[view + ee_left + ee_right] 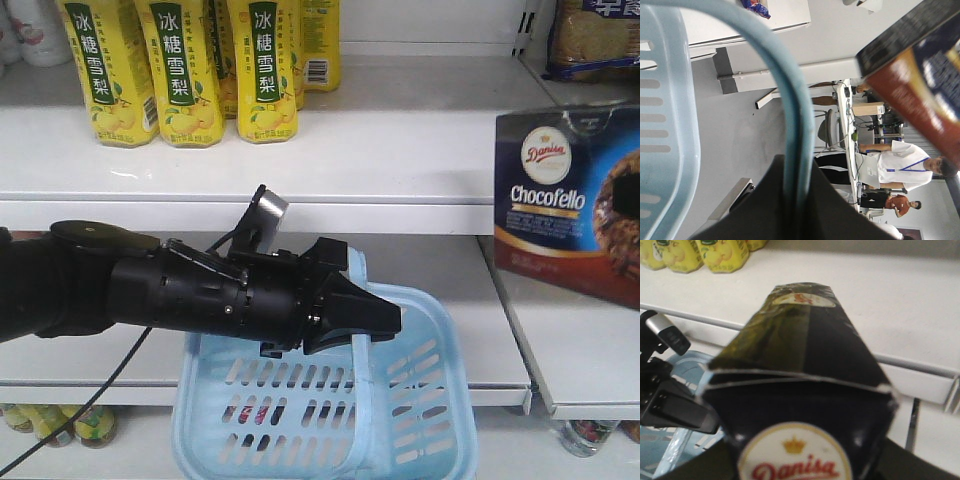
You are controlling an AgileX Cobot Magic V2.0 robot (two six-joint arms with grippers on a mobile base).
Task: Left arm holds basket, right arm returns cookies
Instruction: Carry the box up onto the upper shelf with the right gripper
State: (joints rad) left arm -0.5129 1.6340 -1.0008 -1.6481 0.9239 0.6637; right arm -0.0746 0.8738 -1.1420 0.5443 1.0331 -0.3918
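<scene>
Front view, upper left: row of yellow bottles [190,70] upright on a white shelf [420,150], biscuit pack [595,40] in upper right corner, small bottles [60,425] at lower left; left wrist view, lower right: man in white shirt [905,167] beside a laptop [867,170].

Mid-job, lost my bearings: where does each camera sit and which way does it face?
Front view: at the robot's front, facing the shelves; shows bottles, the left gripper shut on the basket handle, cookie box at right.
Left wrist: looks along its jaws at the basket handle; box upper right, room behind turned sideways.
Right wrist: sits behind the box it grips, facing the shelves; left gripper shows at left.
Shared: all three show basket and box.
</scene>
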